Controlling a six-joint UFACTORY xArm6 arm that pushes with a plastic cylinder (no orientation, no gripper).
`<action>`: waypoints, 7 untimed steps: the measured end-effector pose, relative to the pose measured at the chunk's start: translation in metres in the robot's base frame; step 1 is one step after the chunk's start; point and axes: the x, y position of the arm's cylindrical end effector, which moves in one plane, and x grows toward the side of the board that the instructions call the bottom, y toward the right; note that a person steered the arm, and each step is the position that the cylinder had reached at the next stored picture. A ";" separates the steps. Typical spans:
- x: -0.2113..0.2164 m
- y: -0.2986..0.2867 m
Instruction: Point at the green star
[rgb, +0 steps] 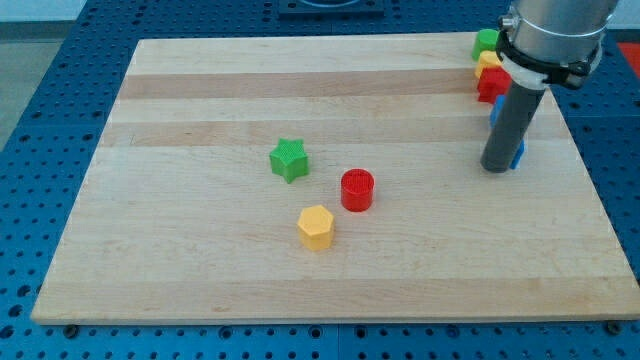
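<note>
The arm carried no gripper, so there was nothing to release or clench; it ended in a dark rod, and my tip (495, 168) rested on the board far over at the view's right. A blue block (518, 154) sat touching or just beside the rod at about three o'clock, mostly hidden behind it, so its shape could not be made out. Up at twelve o'clock from the tip, a small stack of blocks hugged the board's top right corner: a green block (486, 41), a yellow block (489, 60) and a red block (490, 84), partly covered by the arm's grey collar. They looked parked out of the way.

The green star (289, 160) lay well apart from the tip, at roughly nine o'clock, near the board's middle. A red cylinder (357, 190) stood at four o'clock from the star, and a yellow hexagon (316, 227) at five o'clock, below both. The straight path from the tip to the star looked clear of blocks, I judged.

The wooden board (200, 280) was pale and striped, lying on a blue perforated table (40, 120).
</note>
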 end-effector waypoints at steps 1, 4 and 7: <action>0.000 0.006; 0.000 -0.025; -0.056 -0.093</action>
